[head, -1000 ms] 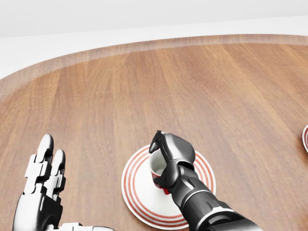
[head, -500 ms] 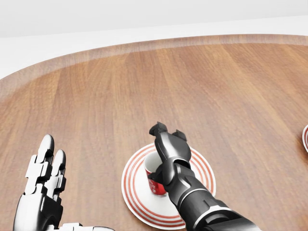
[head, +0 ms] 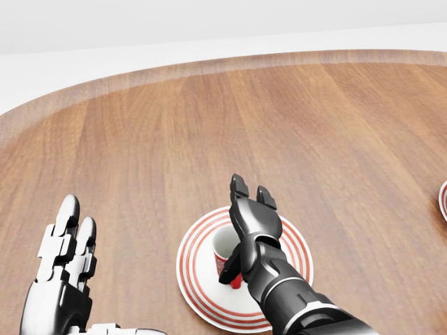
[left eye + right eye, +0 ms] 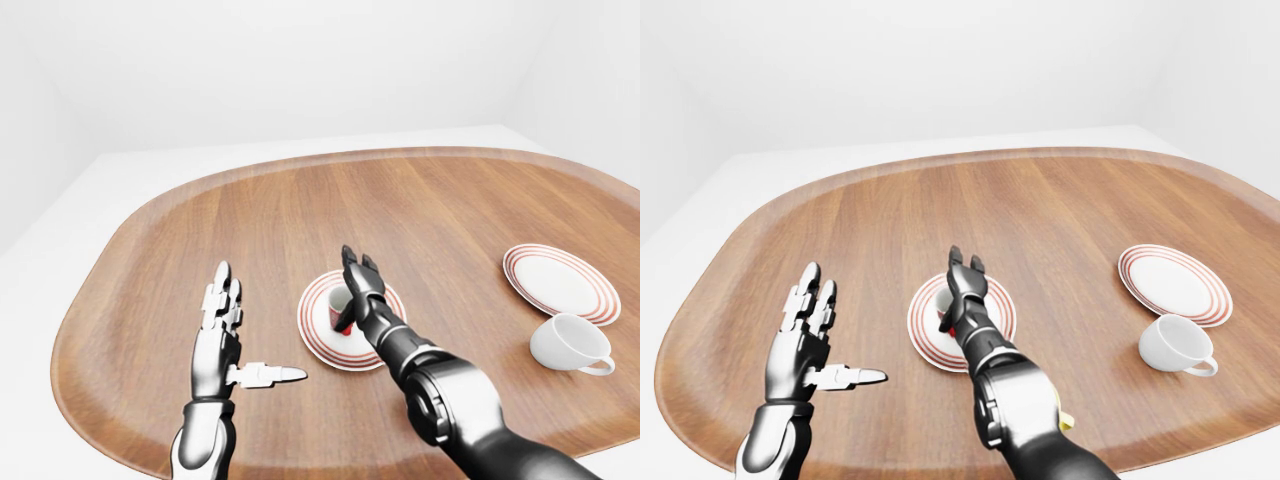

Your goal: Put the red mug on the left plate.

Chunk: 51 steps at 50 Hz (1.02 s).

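Right hand (image 3: 250, 209), fingers spread and holding nothing, rises just right of the red mug (image 3: 228, 257) standing upright on the left plate (image 3: 198, 279); left hand (image 4: 222, 322) is flat and empty above the table (image 4: 450, 205).

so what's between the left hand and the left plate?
Only bare table between left hand and left plate, clearest in the left-eye view.

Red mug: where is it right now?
The red mug stands on the left plate, low centre in the head view, just left of the open right hand. The white mug sits far right.
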Tool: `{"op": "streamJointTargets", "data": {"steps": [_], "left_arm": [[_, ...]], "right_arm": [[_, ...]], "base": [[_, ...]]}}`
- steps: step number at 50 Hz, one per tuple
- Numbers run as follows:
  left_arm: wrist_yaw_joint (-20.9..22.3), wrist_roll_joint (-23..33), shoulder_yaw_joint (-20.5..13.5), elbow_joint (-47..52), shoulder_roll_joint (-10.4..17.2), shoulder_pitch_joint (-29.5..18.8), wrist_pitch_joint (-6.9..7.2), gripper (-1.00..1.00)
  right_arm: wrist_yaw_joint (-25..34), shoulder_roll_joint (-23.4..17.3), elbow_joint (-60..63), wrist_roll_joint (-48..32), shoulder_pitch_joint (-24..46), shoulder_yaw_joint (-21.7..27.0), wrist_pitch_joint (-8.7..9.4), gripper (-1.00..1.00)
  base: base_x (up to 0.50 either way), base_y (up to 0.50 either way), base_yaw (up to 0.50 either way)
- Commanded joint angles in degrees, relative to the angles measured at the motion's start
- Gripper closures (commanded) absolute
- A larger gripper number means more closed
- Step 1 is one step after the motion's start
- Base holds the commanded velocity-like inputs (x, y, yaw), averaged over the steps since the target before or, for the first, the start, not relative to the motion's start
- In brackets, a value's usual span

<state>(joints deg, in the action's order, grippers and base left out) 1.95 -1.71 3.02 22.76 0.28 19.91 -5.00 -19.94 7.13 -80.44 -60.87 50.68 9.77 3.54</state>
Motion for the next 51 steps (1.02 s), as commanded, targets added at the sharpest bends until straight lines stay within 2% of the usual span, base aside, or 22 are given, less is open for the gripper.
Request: {"op": "streamJointTargets", "data": {"steps": [1,13,14,16,17,18,19,20,21,23,24,25,26,31,32,33,38,43,51], "left_arm": [[0.0,0.0,0.1,0.1,0.0,0.0,0.00,-1.00],[0.0,0.0,0.1,0.1,0.1,0.0,0.00,-1.00],[-0.1,0.5,0.5,1.6,0.0,1.4,0.00,-1.00],[-0.3,0.5,0.6,1.8,0.1,1.5,0.00,-1.00],[-0.4,0.5,0.6,2.0,0.1,1.5,0.00,-1.00],[-0.5,0.5,0.6,2.0,0.1,1.5,0.00,-1.00],[-0.5,0.5,0.6,2.0,0.2,1.5,0.00,-1.00],[-0.5,0.7,0.9,2.2,0.1,1.7,0.00,-1.00],[-0.6,0.7,0.9,2.2,0.2,1.7,0.00,-1.00],[-0.7,0.7,0.9,2.2,0.2,1.7,0.00,-1.00],[-0.7,0.7,1.1,2.4,0.3,2.0,0.00,-1.00],[-0.7,0.7,1.1,2.4,0.3,2.0,0.00,-1.00],[-0.8,0.9,1.3,2.6,0.3,2.1,0.00,-1.00],[-1.0,1.0,1.4,2.6,0.4,2.1,0.00,-1.00],[-1.1,0.9,1.4,2.4,0.4,1.8,0.00,-1.00],[-1.1,0.9,1.4,2.4,0.4,1.8,0.00,-1.00],[-1.2,0.9,1.5,2.3,0.6,1.8,0.00,-1.00],[-1.2,0.9,1.5,2.2,0.6,1.7,0.00,-1.00],[-1.1,0.8,1.4,2.0,0.6,1.6,0.00,-1.00]], "right_arm": [[0.0,0.0,-0.1,-0.3,-0.3,-0.1,0.24,-1.00],[0.0,0.0,-0.1,-0.3,-0.3,-0.1,0.24,-1.00],[22.9,-2.1,8.5,20.4,18.3,-0.7,-8.54,-1.00],[24.3,-3.0,9.5,25.6,19.0,-3.9,-8.54,-1.00],[36.9,-3.2,20.4,34.6,22.8,-1.7,-6.26,-1.00],[37.7,-3.5,24.2,37.0,21.6,-4.0,-3.50,-1.00],[37.6,-3.9,25.3,38.3,21.2,-5.4,-2.73,-1.00],[46.0,-5.0,43.6,46.0,21.6,-3.7,1.46,-1.00],[46.1,-5.8,48.6,48.2,20.1,-5.7,1.46,-1.00],[45.5,-6.5,49.9,49.7,19.6,-7.1,1.46,-1.00],[47.1,-8.3,62.3,54.2,20.2,-5.4,1.46,-1.00],[46.4,-9.2,64.3,55.9,19.8,-6.3,1.46,-1.00],[45.4,-11.6,70.6,58.7,22.5,-4.5,1.46,-1.00],[43.5,-13.2,71.6,61.8,22.5,-6.0,1.46,-1.00],[41.4,-15.9,83.2,62.6,24.1,-4.5,1.46,-1.00],[40.7,-16.6,86.1,63.7,23.9,-4.8,1.46,-1.00],[37.4,-18.2,96.4,63.8,22.6,-6.7,1.46,-1.00],[36.1,-18.4,99.9,61.2,20.4,-8.5,1.46,-1.00],[36.0,-18.9,104.6,59.4,16.3,-7.0,1.46,-1.00]], "base": [[0.00,0.00,0.00],[0.00,0.00,0.00],[0.00,0.00,0.00],[0.00,0.00,0.00],[0.00,0.00,0.00],[0.00,0.00,0.00],[0.00,0.00,0.00],[0.00,0.00,0.00],[0.00,0.00,0.00],[0.00,0.00,0.00],[0.00,0.00,0.00],[0.00,0.00,0.00],[0.00,0.00,0.00],[0.00,0.00,0.00],[0.00,0.00,0.00],[0.00,0.00,0.00],[0.00,0.00,0.00],[0.00,0.00,0.00],[0.00,0.00,0.00]]}}
